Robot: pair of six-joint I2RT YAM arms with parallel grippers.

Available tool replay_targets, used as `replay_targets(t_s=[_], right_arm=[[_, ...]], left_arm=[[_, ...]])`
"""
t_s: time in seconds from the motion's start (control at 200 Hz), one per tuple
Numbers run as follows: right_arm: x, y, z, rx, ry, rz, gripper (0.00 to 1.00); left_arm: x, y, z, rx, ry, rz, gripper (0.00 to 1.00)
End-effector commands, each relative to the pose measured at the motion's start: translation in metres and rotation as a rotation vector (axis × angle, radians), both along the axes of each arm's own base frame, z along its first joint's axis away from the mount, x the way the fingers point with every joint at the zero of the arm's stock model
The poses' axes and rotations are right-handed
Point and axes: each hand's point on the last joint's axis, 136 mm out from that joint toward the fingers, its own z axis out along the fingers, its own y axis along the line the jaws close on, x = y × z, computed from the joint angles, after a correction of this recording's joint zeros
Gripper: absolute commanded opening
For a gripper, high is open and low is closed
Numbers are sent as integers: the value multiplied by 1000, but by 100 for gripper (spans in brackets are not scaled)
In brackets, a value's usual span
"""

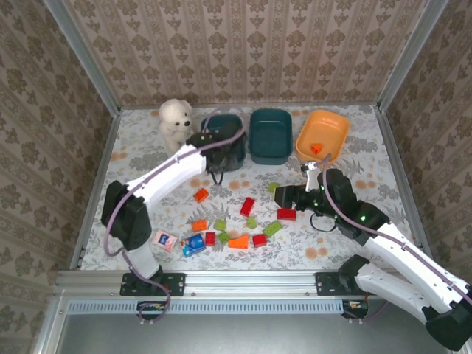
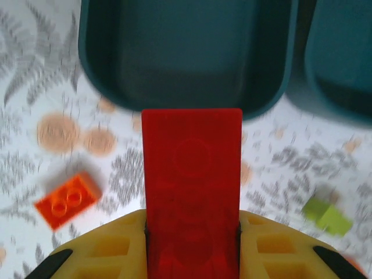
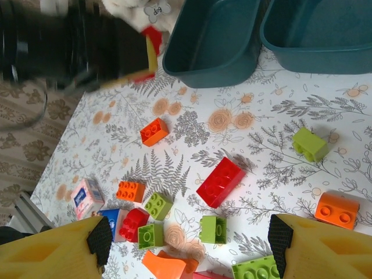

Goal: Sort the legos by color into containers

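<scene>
The left gripper [image 2: 192, 238] is pinching a flat, translucent red plastic brick [image 2: 192, 168], its yellow fingers [image 2: 273, 250] pressed tight against the brick's two sides. The brick is pointing forward at the near wall of a rounded dark teal plastic tub [image 2: 174, 40]. In the overhead view this gripper is hanging at that tub's front edge, over the floral tabletop [image 1: 354, 169] and not yet over the opening. A second dark teal tub [image 2: 343, 52] is sitting just beside the first, and an orange plastic tub [image 1: 335, 122] farther right is holding one orange piece [image 1: 316, 147].

The right gripper [image 3: 189, 244] is hovering with its fingers spread wide, gripping nothing, above the loose bricks — among them a red brick [image 3: 221, 181], a light green brick [image 3: 310, 143] and an orange brick [image 3: 337, 209].

The step in hand looks like delivery: the red brick is going to a tub, most likely the near teal one. The next move calls for carrying the brick forward, high enough to clear the rim, and parting the fingers only once it is over the tub's interior. Letting go short of that would probably drop it on the table.
</scene>
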Motion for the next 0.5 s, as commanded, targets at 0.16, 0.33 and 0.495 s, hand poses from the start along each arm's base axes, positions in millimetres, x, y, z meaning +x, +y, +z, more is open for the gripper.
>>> replay_targets(t_s=[0.16, 0.33, 0.495], right_arm=[[12, 8, 23, 4, -47, 6, 74], [15, 6, 22, 3, -44, -15, 75], [14, 3, 15, -3, -21, -28, 75]], left_arm=[[87, 8, -50, 121, 119, -69, 15], [112, 7, -90, 128, 177, -75, 17], [107, 7, -112, 134, 243, -60, 18]])
